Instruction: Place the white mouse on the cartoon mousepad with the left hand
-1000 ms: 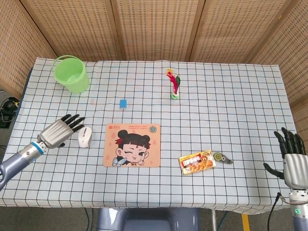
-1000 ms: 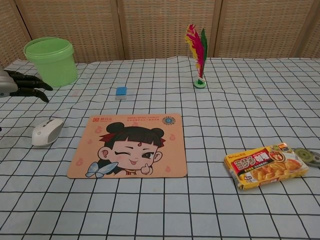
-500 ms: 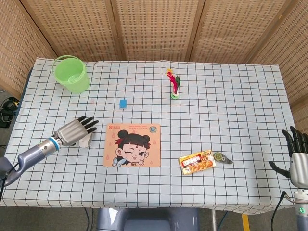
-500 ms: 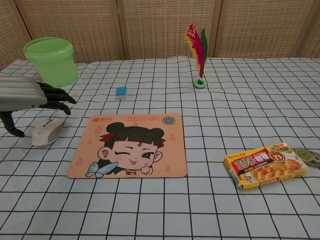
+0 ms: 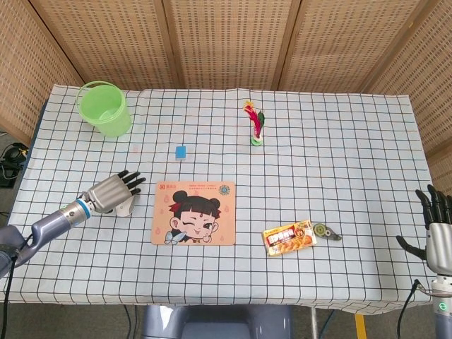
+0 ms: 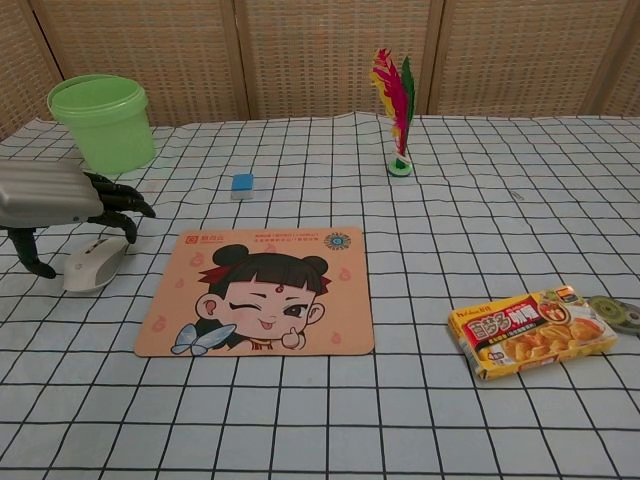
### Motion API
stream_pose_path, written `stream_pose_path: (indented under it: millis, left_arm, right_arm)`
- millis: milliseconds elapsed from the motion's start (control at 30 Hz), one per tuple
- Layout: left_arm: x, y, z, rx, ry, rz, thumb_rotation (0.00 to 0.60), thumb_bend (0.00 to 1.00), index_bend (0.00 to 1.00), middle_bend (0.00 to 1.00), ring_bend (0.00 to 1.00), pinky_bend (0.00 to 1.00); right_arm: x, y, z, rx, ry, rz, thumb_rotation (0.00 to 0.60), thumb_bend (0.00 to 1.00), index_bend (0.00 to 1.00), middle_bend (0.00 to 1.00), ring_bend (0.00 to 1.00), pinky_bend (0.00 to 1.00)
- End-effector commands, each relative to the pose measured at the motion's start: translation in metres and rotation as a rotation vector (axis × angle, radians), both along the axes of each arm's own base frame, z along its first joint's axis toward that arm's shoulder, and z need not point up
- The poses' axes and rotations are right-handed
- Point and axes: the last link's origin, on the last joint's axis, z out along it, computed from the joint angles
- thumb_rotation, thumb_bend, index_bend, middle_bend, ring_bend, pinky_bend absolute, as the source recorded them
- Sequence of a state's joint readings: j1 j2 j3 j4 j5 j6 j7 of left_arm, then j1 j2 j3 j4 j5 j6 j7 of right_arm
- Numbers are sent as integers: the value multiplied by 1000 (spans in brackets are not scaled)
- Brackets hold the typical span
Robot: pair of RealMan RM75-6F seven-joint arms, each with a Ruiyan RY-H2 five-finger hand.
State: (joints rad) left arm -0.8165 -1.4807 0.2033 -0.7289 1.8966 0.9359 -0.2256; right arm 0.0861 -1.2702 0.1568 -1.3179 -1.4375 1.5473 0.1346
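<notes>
The white mouse (image 5: 127,207) (image 6: 92,267) lies on the checked tablecloth just left of the cartoon mousepad (image 5: 193,212) (image 6: 258,292), which shows a winking girl. My left hand (image 5: 109,192) (image 6: 60,198) hovers over the mouse with its fingers apart; its dark fingertips (image 6: 125,212) reach past the mouse's far end and the thumb hangs down on the mouse's left side. Contact with the mouse is not evident. In the head view the hand hides most of the mouse. My right hand (image 5: 438,233) is at the table's right front edge, fingers spread, holding nothing.
A green bucket (image 5: 105,108) (image 6: 100,120) stands at the back left. A small blue block (image 5: 181,151) lies behind the pad. A feathered shuttlecock (image 5: 256,123) stands at the back centre. A curry box (image 5: 289,238) and tape roll (image 5: 326,231) lie right of the pad.
My left hand moved right from beside the mouse to over it, then sank slightly toward it. The mouse has not moved. My right hand moved a little to the right at the frame's edge.
</notes>
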Motion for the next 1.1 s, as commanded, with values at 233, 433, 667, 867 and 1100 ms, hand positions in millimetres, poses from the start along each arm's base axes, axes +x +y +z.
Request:
stream_pose_path:
  millis: [233, 433, 667, 867, 1100]
  left_arm:
    - [-3, 0, -8, -9, -5, 6, 600, 117, 315, 99, 47, 197]
    - [-5, -1, -15, -11, -21, 0, 600, 239, 393, 165, 102, 246]
    - [0, -4, -12, 7, -89, -53, 600, 536, 616, 356, 267, 369]
    - [14, 0, -1, 19, -148, -114, 600, 552, 646, 382, 289, 390]
    - [49, 1, -9, -19, -203, -235, 600, 550, 646, 382, 289, 390]
  right_arm:
    - [-2, -2, -1, -2, 3, -8, 600, 81, 125, 0, 0, 0]
    - [-1, -2, -2, 1, 2, -2, 600, 82, 126, 0, 0, 0]
    - [0, -1, -3, -7, 1, 10, 600, 82, 126, 0, 0, 0]
    - [-1, -2, -2, -8, -2, 7, 600, 81, 126, 0, 0, 0]
    - [-1, -3, -2, -4, -9, 5, 600, 82, 126, 0, 0, 0]
